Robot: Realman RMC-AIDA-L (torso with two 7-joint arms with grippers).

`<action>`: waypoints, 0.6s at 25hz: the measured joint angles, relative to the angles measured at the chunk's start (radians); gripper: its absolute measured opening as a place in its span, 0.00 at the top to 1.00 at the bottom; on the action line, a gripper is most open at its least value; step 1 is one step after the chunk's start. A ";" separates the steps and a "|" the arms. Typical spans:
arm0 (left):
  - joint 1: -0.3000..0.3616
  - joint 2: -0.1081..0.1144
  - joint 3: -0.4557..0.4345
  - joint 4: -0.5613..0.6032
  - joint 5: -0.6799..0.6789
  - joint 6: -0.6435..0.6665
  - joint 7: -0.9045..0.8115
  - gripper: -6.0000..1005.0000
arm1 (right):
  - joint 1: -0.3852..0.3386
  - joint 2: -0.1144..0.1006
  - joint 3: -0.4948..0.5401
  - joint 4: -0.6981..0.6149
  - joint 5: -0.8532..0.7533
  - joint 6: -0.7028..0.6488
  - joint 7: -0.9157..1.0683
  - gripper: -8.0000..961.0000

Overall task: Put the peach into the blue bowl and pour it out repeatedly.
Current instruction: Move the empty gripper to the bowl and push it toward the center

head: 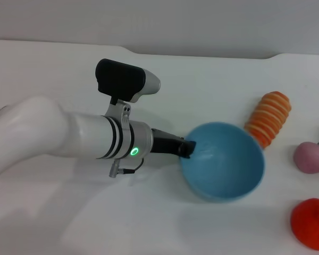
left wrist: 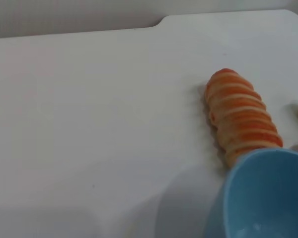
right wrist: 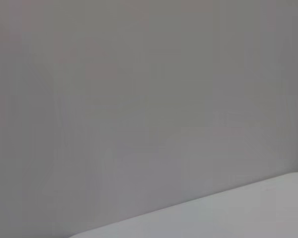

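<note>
The blue bowl (head: 223,167) is at the middle right of the white table, tilted so that its inside shows, and it holds nothing. My left gripper (head: 187,148) is closing on the bowl's left rim. The bowl also shows in the left wrist view (left wrist: 260,198). The peach (head: 311,158), small and pale pink, lies on the table to the right of the bowl, apart from it. My right gripper is out of view; its wrist view shows only the wall and a table corner (right wrist: 248,213).
An orange ridged elongated piece (head: 268,118) lies just behind the bowl's right side and also shows in the left wrist view (left wrist: 241,119). A red-orange bumpy fruit (head: 311,223) sits at the front right. The table's back edge (head: 202,54) runs behind.
</note>
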 joint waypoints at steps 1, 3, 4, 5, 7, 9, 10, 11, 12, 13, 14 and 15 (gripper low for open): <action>-0.002 0.000 0.000 0.000 0.000 -0.001 0.000 0.63 | 0.000 0.000 -0.001 0.001 -0.002 -0.001 0.001 0.33; -0.007 0.000 -0.001 0.000 0.000 -0.003 0.000 0.71 | 0.001 -0.002 -0.002 0.002 -0.008 -0.002 0.011 0.33; -0.013 0.000 -0.004 0.001 -0.001 -0.006 0.000 0.76 | 0.002 -0.002 -0.003 0.003 -0.011 -0.002 0.021 0.33; -0.017 0.000 -0.005 0.001 0.000 -0.006 0.000 0.82 | 0.005 -0.004 -0.006 0.002 -0.016 -0.002 0.039 0.33; -0.030 0.001 -0.008 0.001 0.000 -0.009 -0.002 0.91 | 0.008 -0.008 -0.013 -0.011 -0.045 -0.003 0.090 0.33; -0.049 0.004 -0.011 0.002 0.000 -0.013 -0.004 1.00 | 0.010 -0.011 -0.017 -0.051 -0.103 -0.003 0.181 0.33; -0.061 0.006 -0.022 0.004 0.002 -0.013 -0.004 1.00 | 0.010 -0.012 -0.018 -0.093 -0.154 -0.002 0.256 0.33; -0.071 0.007 -0.034 0.005 0.005 -0.013 -0.004 1.00 | 0.010 -0.013 -0.018 -0.132 -0.197 -0.001 0.328 0.33; -0.082 0.008 -0.056 0.005 0.009 -0.010 -0.004 1.00 | 0.009 -0.013 -0.018 -0.179 -0.254 0.001 0.418 0.33; -0.092 0.008 -0.074 0.003 0.012 -0.007 -0.004 1.00 | 0.009 -0.014 -0.018 -0.251 -0.332 0.002 0.550 0.33; -0.104 0.009 -0.097 -0.001 0.014 -0.005 -0.004 1.00 | 0.009 -0.014 -0.017 -0.312 -0.412 0.002 0.681 0.33; -0.114 0.009 -0.118 -0.006 0.019 -0.005 -0.004 1.00 | 0.011 -0.014 -0.017 -0.388 -0.499 0.002 0.819 0.33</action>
